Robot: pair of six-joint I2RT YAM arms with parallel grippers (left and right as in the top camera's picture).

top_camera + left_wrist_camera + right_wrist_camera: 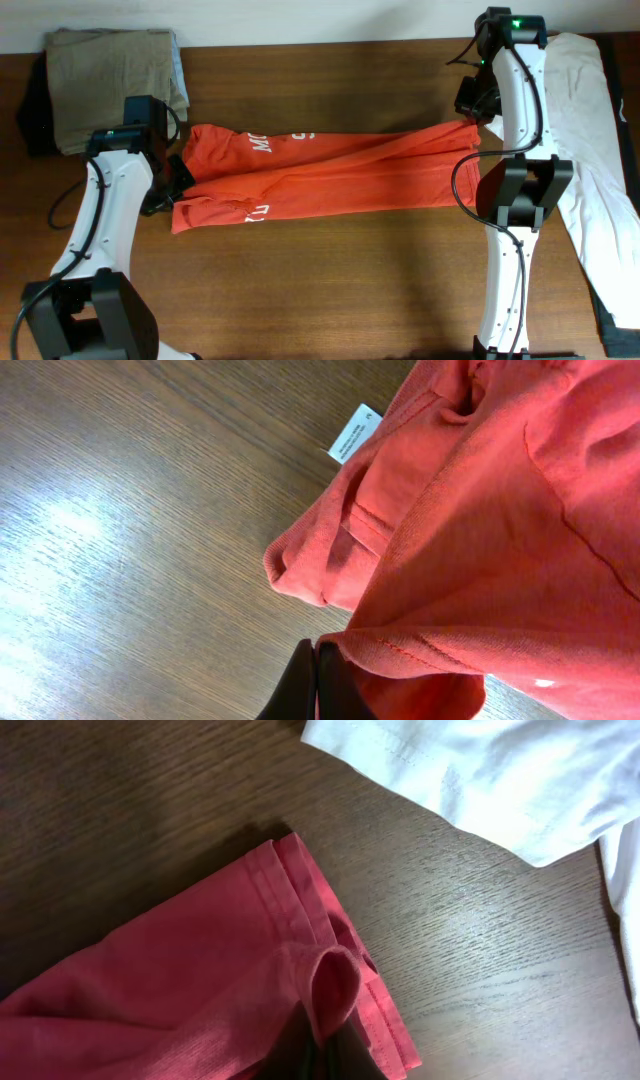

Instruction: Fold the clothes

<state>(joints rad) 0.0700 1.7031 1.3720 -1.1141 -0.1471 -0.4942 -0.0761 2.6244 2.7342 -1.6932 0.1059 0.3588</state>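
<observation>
On table [330, 290]: red-orange T-shirt [330, 170], long rumpled band, white lettering.

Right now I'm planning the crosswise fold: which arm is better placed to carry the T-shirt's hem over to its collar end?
Probably right. The right gripper sits at the hem of the T-shirt, which bunches up against it; the left gripper is at the neck tag end.

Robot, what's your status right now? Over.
Left gripper shut on red-orange soft T-shirt, collar end. Right gripper shut on hem end. T-shirt folded into long band. White cloth nearby, apart.
</observation>
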